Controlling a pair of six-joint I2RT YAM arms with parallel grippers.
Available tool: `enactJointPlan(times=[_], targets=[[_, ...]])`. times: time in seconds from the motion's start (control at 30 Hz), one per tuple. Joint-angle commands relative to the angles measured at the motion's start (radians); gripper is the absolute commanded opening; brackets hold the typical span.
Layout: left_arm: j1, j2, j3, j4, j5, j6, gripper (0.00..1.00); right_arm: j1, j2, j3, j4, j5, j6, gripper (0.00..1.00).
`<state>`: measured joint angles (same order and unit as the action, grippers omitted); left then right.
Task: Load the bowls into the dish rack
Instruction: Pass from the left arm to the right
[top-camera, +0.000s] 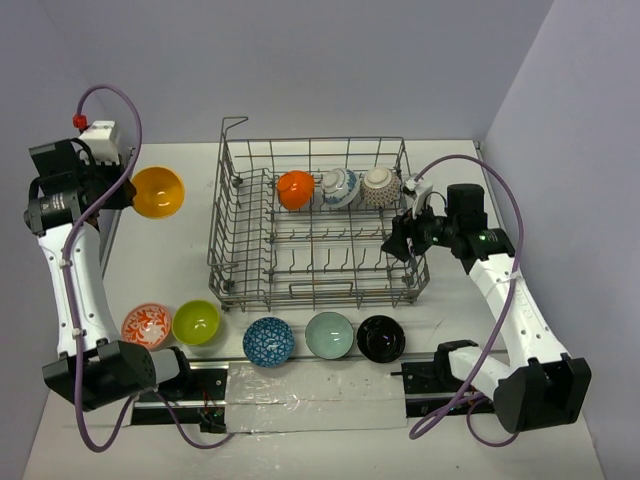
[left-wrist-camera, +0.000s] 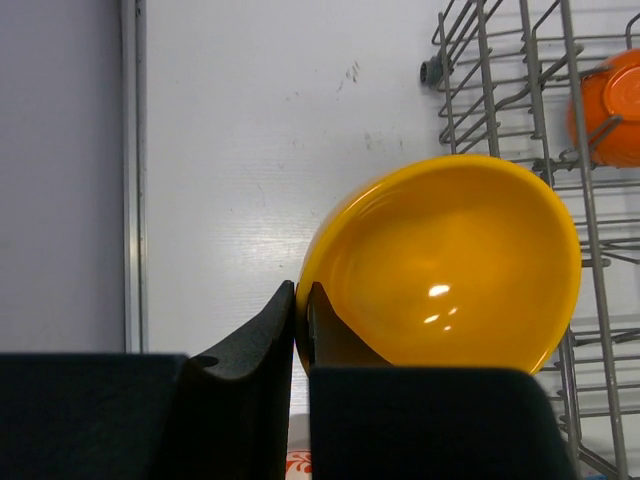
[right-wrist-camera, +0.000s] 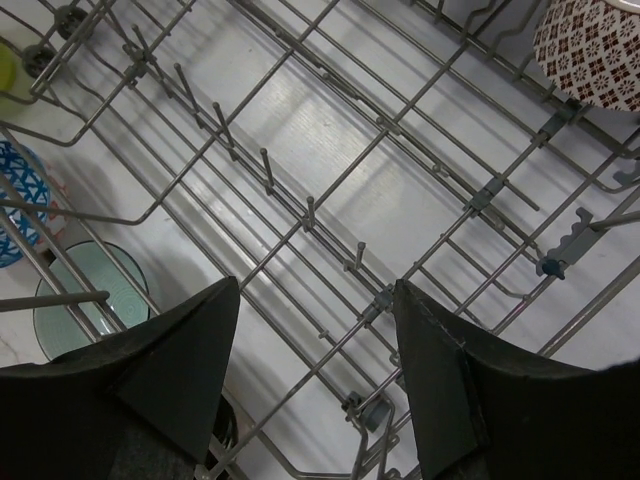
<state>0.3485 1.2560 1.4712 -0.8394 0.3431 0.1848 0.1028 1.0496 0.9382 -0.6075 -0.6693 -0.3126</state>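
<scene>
My left gripper is shut on the rim of a yellow bowl, held above the table left of the grey wire dish rack. An orange bowl, a blue-patterned bowl and a red-and-white patterned bowl stand in the rack's back row. My right gripper hangs open over the rack's right side, nothing between its fingers. On the table in front lie a red-and-white patterned bowl, lime green bowl, blue bowl, pale teal bowl and black bowl.
The rack has rows of upright tines and a raised wire loop at its back left corner. Walls close in at the back and on the right. A metal strip runs along the table's left edge.
</scene>
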Motion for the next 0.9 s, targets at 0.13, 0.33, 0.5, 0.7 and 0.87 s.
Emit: enactJointPlan(times=[0.13, 0.33, 0.5, 0.7, 0.87], targets=[[-0.020, 0.016, 0.152, -0.059, 0.053, -0.015, 0.00, 0.029, -0.042, 0.059, 0.049, 0.030, 0.015, 0.71], [-0.121, 0.062, 0.210, -0.095, 0.013, -0.015, 0.00, 0.043, -0.077, 0.040, 0.083, 0.053, 0.029, 0.73], [-0.226, 0.121, 0.280, -0.107, -0.020, -0.033, 0.00, 0.048, -0.074, 0.036, 0.078, 0.047, -0.002, 0.75], [-0.376, 0.202, 0.336, -0.082, 0.023, -0.044, 0.00, 0.060, -0.118, 0.034, 0.097, 0.017, -0.052, 0.77], [-0.526, 0.290, 0.425, -0.099, 0.007, -0.061, 0.00, 0.067, -0.122, 0.126, 0.054, -0.006, -0.101, 0.76]])
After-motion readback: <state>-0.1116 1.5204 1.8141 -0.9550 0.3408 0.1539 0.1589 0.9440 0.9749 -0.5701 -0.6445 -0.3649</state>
